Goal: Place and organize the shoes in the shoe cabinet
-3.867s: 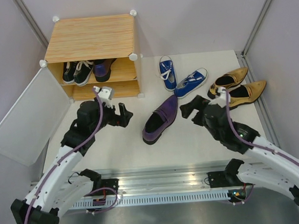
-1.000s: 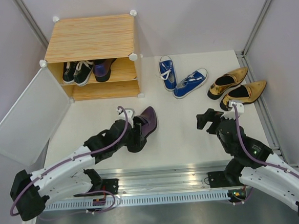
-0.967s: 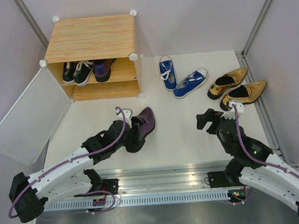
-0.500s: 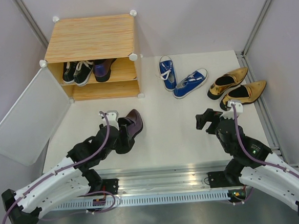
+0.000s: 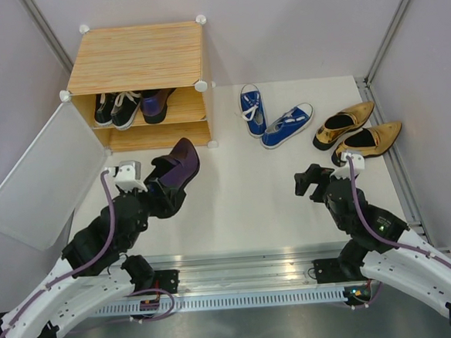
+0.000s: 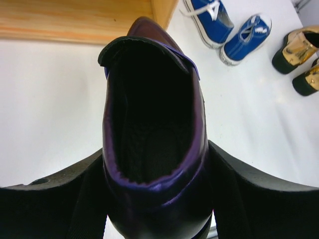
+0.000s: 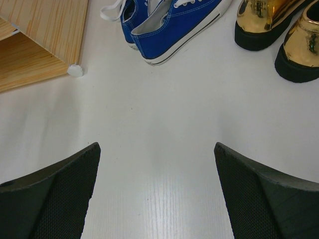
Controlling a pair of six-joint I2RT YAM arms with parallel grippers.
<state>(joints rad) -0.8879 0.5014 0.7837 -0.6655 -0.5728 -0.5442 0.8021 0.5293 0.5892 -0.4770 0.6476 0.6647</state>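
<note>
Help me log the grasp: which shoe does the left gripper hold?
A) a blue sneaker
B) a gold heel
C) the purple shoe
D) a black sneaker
C: the left gripper grips the purple shoe, with its fingers on either side of the heel end in the wrist view.

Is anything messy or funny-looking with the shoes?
Yes. The two blue canvas sneakers with white laces lie splayed at different angles beside the light wood-grain shoe cabinet. The shiny purple pair is split: one purple shoe sits on the upper shelf, the other purple shoe is gripped by the left pincer.
</note>
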